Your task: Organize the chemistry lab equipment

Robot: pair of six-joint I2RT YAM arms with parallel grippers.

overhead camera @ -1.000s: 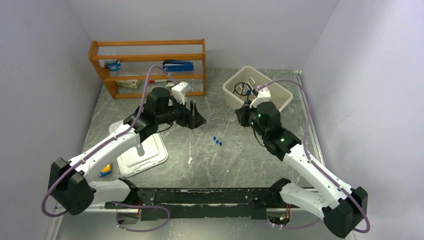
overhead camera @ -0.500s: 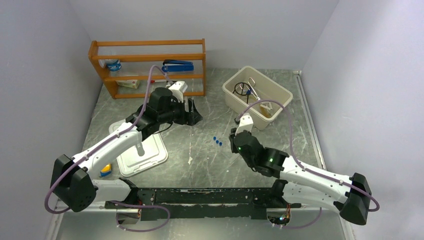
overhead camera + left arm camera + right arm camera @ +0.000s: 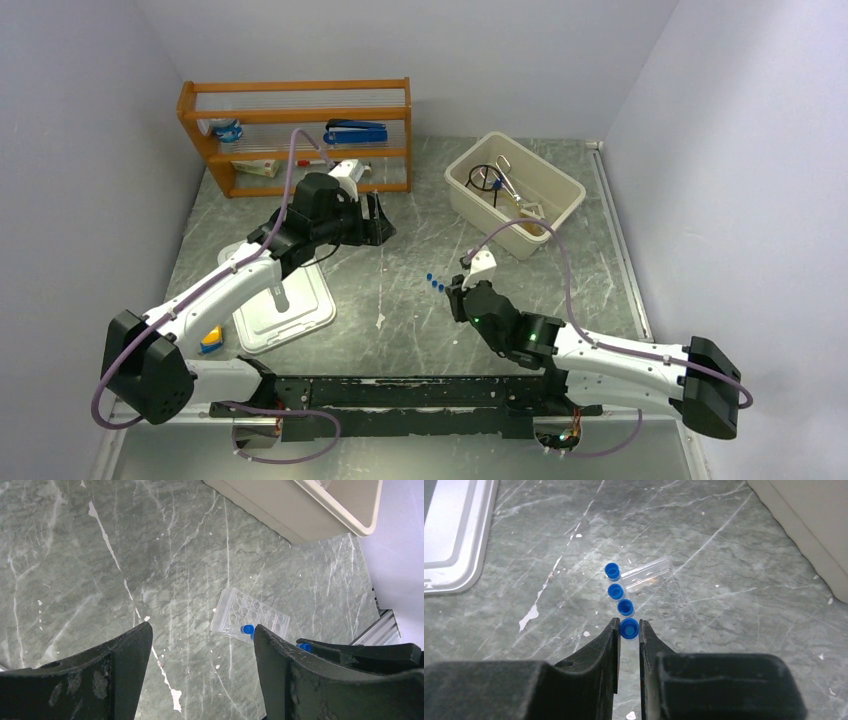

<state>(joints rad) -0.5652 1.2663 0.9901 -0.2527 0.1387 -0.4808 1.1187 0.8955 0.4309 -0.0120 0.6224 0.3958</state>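
Right now the right arm lies low, stretched toward the centre of the bench (image 3: 400,300). Its right end effector (image 3: 628,634) is pinched on the blue cap of the nearest tube (image 3: 629,627), last in a row of four blue-capped clear tubes (image 3: 616,591) along one edge of the transparent plastic clear rack (image 3: 664,580). The left arm is bent, elbow raised, at the rack's ten o'clock, and the left end effector (image 3: 200,632) gapes wide, holding nothing. A smooth beige bin (image 3: 566,186) sits at one o'clock on veined grey-green stone.

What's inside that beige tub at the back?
A black wire ring, metal tongs and some pale bits. The tub has a near wall that covers part of its floor.
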